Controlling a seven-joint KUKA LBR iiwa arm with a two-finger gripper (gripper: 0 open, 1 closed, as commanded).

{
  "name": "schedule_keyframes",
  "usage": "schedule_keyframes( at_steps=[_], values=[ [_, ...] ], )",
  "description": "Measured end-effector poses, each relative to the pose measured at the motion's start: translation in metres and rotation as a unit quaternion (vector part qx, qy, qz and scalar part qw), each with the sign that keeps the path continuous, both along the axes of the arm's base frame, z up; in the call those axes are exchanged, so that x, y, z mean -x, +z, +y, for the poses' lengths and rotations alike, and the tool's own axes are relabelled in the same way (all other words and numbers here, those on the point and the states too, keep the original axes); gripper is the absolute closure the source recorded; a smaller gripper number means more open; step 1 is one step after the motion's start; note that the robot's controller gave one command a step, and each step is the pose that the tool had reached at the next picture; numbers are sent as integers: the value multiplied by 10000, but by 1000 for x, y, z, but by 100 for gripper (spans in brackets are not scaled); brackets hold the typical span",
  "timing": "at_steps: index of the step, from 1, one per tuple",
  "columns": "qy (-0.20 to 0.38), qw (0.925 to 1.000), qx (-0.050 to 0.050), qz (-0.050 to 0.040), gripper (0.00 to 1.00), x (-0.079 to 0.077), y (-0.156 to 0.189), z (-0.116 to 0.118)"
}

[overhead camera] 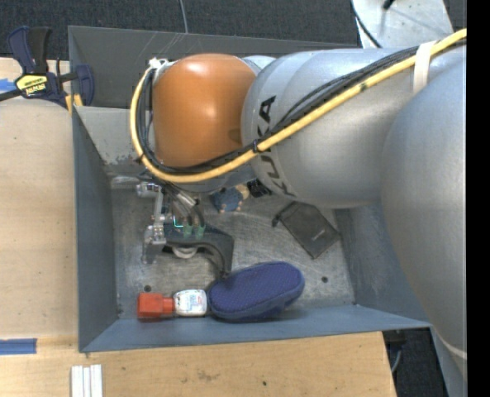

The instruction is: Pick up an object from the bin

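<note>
My gripper (167,222) hangs under the arm's orange cover, low over the left middle of the bin floor. Directly beneath it lies a black curved piece (213,248) with a small white round thing (183,252) beside it; whether the gripper touches either I cannot tell. In front of these, near the bin's front wall, lies a dark blue oval pouch (257,291). To the left of the pouch is a small white bottle with a red cap (172,305), lying on its side.
A dark grey flat square pad (309,227) lies right of the gripper. A small blue item (227,199) peeks out under the arm. The arm covers the back and right of the bin.
</note>
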State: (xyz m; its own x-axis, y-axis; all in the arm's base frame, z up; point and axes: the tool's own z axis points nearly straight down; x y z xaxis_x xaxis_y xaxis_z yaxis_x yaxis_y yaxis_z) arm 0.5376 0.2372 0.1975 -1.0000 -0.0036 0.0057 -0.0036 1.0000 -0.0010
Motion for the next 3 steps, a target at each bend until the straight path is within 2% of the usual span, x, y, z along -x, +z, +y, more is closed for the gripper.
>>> schedule_keyframes(
  at_steps=[1, 2, 3],
  values=[
    [498, 9987, -23, -76, 0, -12, -94, -56],
    [489, 9988, -23, -63, 100, -11, -97, -56],
    [2074, 9783, -10, -32, 100, 0, 16, -64]
  ],
)
